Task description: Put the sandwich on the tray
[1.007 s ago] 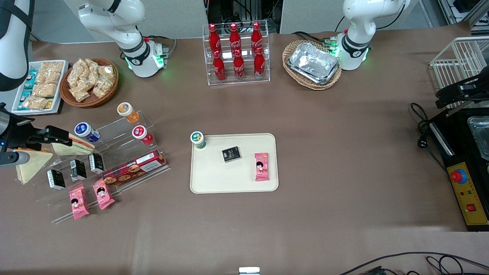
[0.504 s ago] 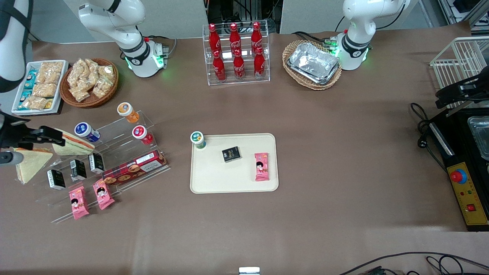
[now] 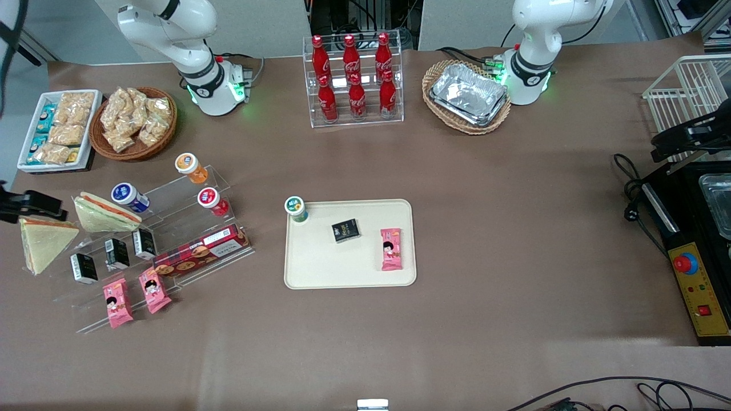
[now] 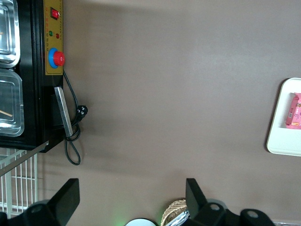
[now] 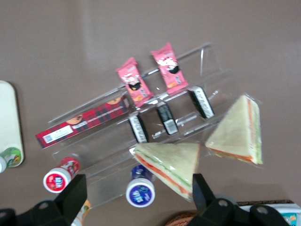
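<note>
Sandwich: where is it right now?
The sandwich lies on the clear rack toward the working arm's end, beside the blue-capped bottle; the open end effector hovers above.

Stock on desk [image 3: 514, 240], counted:
- wedge sandwiches: 2 — sandwich [image 3: 103, 214], second sandwich [image 3: 43, 244]
- cream tray [image 3: 342, 271]: 1
- cola bottles [image 3: 351, 77]: 6
- pink snack packets [image 3: 392, 249]: 3
- small black cartons [image 3: 346, 230]: 4
- capped jars [image 3: 296, 208]: 4
- plaid biscuit box [image 3: 200, 250]: 1
- wicker baskets [image 3: 465, 94]: 2
- tool [image 3: 25, 205]: 1, open or shut not discernible
</note>
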`<state>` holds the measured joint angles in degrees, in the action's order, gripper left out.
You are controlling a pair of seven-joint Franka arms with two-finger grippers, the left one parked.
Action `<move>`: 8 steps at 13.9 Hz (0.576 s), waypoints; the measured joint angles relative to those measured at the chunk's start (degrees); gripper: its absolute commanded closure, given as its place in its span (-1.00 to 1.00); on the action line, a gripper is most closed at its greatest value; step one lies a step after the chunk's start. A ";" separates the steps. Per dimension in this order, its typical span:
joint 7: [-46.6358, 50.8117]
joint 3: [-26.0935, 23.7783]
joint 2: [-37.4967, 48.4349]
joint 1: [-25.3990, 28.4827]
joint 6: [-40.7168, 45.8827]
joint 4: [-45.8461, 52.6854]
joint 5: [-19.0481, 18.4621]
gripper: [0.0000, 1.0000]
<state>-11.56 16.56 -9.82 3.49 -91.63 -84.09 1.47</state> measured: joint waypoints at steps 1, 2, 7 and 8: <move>-0.06 0.12 0.02 -1.80 -0.01 0.00 0.09 -1.00; -0.32 0.26 0.05 -3.44 -0.02 0.00 0.16 -1.00; 0.77 1.99 -0.09 -8.35 -0.02 -0.12 -0.30 -1.00; 2.21 2.09 -0.19 -9.06 -0.02 -0.20 -0.33 -1.00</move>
<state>-9.35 18.66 -10.01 -5.56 -91.66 -84.29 1.14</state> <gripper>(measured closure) 0.000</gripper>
